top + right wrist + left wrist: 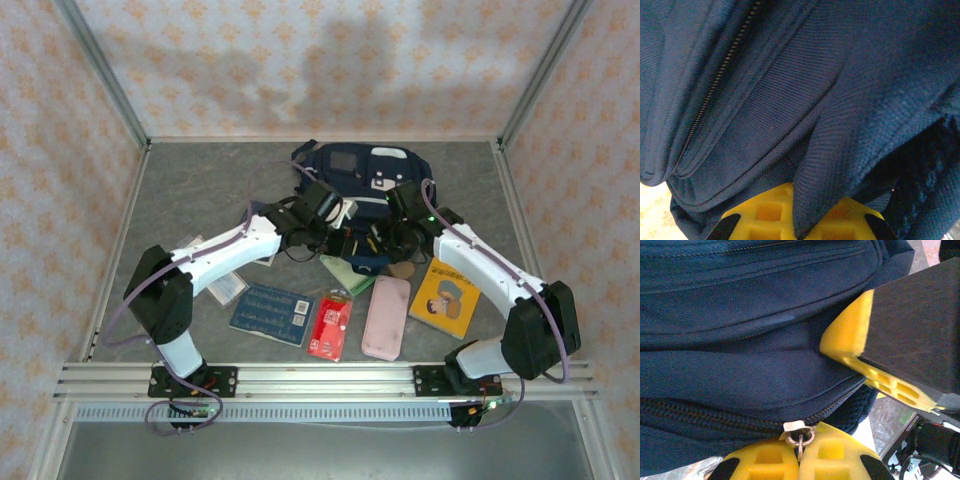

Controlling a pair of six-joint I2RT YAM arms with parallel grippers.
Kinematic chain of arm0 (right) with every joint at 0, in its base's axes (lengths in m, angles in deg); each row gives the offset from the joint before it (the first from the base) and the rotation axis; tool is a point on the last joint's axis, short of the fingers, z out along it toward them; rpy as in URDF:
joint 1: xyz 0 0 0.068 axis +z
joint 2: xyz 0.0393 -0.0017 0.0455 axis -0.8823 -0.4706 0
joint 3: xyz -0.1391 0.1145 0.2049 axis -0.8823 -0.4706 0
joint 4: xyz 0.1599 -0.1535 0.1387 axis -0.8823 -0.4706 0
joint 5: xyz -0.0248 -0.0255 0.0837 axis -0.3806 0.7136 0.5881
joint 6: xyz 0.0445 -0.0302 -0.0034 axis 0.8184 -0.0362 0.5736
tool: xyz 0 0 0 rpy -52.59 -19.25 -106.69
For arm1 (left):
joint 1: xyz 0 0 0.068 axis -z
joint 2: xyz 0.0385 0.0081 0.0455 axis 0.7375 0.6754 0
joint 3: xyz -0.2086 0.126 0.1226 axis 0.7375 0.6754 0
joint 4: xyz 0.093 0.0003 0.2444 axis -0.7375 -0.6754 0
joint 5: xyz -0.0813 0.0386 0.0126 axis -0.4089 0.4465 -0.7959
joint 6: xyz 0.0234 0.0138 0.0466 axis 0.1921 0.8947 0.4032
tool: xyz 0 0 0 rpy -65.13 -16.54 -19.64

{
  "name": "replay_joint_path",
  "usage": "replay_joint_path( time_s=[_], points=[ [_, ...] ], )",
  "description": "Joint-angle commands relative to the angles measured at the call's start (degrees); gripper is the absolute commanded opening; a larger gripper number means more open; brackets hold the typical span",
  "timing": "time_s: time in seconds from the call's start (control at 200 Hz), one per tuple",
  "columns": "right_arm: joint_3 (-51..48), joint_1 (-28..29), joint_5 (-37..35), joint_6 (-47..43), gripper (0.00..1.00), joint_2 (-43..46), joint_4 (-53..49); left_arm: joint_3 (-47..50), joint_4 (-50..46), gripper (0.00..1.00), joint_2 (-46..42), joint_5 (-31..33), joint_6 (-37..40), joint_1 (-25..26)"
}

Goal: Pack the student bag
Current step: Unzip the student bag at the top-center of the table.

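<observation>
Shows early packing: left gripper (pixel 800 461) clenched on zip pull (pixel 799 431) of navy-blue fabric student bag (pixel 370 165), right gripper (pixel 800 222) pinching cloth (pink oblong case (pixel 386 317) outside).

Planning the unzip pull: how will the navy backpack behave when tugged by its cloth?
Likely floppy: the student bag bunches into a fold where the right hand pinches it, so cloth should give before the bag moves. It lies slumped, so probably light and apt to drag. The small metal zipper pull in the left hand might slip.
</observation>
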Motion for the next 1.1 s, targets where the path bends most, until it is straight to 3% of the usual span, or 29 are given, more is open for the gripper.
replay_joint_path(
  time_s=[0.0,0.155,0.555,0.896,1.096],
  points=[
    [3.1,-2.5,-7.0,-9.4,0.00,-1.5,-4.5,0.2,-1.9,0.00,-2.7,0.9,2.1,-4.2],
    [3.5,-5.1,-4.2,-14.8,0.00,-2.4,-5.0,1.7,-2.2,0.00,-3.7,0.6,2.5,-8.1],
    [5.6,-6.8,-4.7,-26.8,0.00,-1.2,-8.5,1.7,-2.8,0.00,-0.9,0.3,3.3,-14.4],
    [7.1,-7.0,-5.2,-31.0,0.00,1.7,-9.9,-2.7,-2.1,0.00,6.4,2.1,2.8,-19.6],
    [6.7,-7.1,-1.7,-32.5,0.00,2.7,-8.3,-5.6,-0.5,0.00,11.0,1.9,-0.1,-23.7]
  ],
)
